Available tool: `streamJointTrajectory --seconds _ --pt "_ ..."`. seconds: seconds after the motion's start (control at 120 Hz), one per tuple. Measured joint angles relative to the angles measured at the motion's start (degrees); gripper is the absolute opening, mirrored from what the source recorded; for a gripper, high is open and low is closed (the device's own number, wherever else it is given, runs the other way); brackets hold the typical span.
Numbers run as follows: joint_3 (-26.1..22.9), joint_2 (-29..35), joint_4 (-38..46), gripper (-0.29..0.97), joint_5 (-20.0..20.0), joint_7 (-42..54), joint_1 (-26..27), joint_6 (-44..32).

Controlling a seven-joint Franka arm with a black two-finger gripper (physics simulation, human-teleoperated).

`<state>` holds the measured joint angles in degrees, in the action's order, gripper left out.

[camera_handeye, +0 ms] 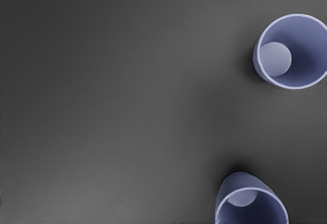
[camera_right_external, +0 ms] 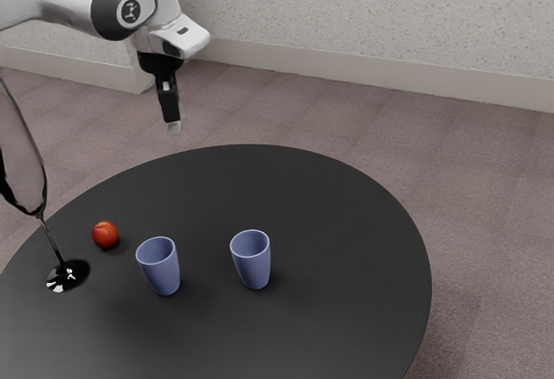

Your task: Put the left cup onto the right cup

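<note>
While the gripper [camera_right_external: 173, 124] is hanging high, open or closed I cannot tell, the left cup [camera_right_external: 158, 264] is standing at the right cup's [camera_right_external: 250, 258] nine o'clock; overshooting it is risking toppling the wine glass [camera_right_external: 66, 275].

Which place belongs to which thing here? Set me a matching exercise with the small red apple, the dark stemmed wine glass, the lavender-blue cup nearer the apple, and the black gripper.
Things:
1. small red apple
2. dark stemmed wine glass
3. lavender-blue cup nearer the apple
4. black two-finger gripper

Places:
A. up in the air, touching nothing
B. farthest toward the exterior view's left on the round black table
C. between the wine glass's foot and a cup
D. between the apple and the second lavender-blue cup

Pairs: 1-C, 2-B, 3-D, 4-A.
</note>
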<state>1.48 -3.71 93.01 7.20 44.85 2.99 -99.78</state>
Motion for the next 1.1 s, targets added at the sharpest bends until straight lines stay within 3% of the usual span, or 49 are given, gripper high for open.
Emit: streamJointTrajectory --seconds 0.175,0.383,0.708,1.1 --pt "0.2 -2.9 2.0 0.68 0.5 1.3 0.1 -2.0" --pt "0.2 -2.4 15.1 0.68 0.7 2.1 2.0 -10.4" --pt "0.3 -4.1 22.5 0.68 1.9 2.7 -1.6 -18.6" --pt "0.3 0.0 33.2 0.68 3.7 2.5 -4.7 -28.0"
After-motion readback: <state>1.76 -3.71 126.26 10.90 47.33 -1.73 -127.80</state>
